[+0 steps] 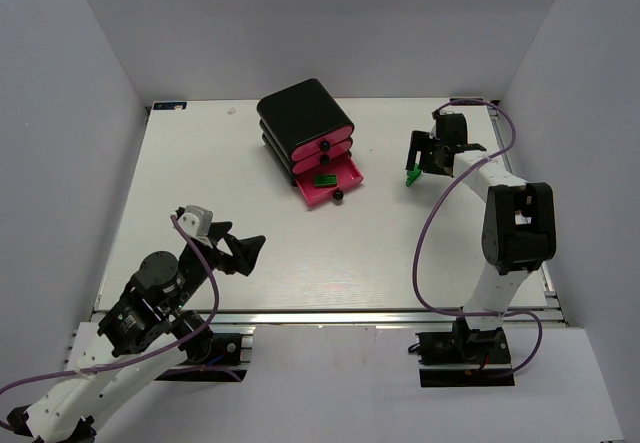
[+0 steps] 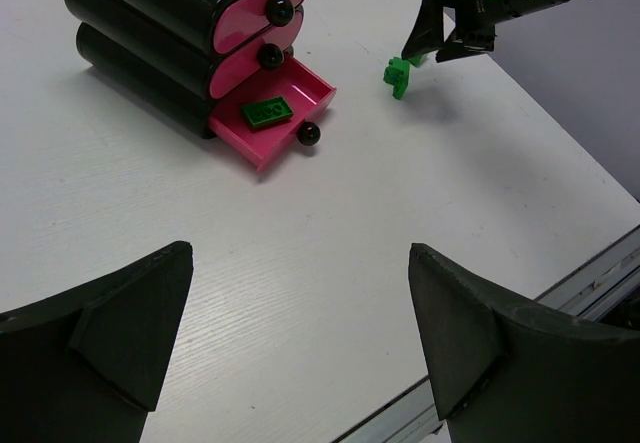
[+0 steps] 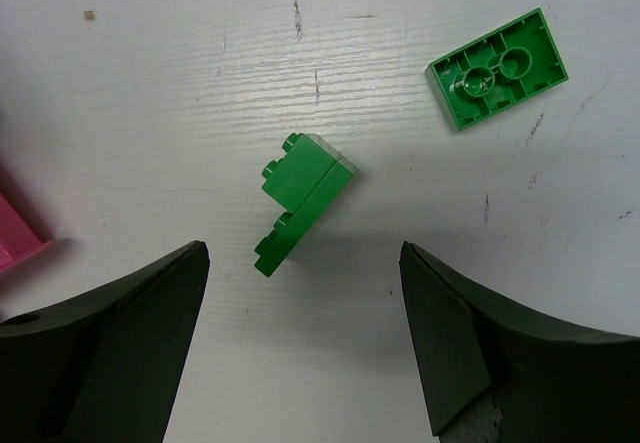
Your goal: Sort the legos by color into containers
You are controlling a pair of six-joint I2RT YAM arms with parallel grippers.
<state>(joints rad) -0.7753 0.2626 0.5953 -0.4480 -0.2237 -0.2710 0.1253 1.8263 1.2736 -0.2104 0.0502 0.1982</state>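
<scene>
Desk [image 1: 200, 193]: white, walled on three sides.
Cabinet [image 1: 300, 111]: black, rounded corners, far centre of desk, set at an angle; three pink drawers with black round knobs, stacked.
Top drawer [image 2: 255, 8]: pushed in.
Middle drawer [image 2: 240, 68]: pushed in.
Bottom drawer [image 2: 262, 151]: pulled out; one thing inside.
Flat brick [image 2: 266, 112]: green, hollow underside up, lying on the floor of the bottom drawer.
Tilted brick [image 3: 300, 203]: green, on its side on bare desk, right of the cabinet, well clear of the bottom drawer; one piece or two joined, cannot tell.
Flipped brick [image 3: 497, 68]: green, hollow underside up, on the desk near the tilted brick, not touching it.
Right tool [image 3: 305, 333]: jaws spread wide, nothing between them; poised above the tilted brick, fingers either side of it, no contact.
Left tool [image 2: 300, 323]: jaws spread to the full, empty; above the near-left desk, well apart from the cabinet, facing it.
</scene>
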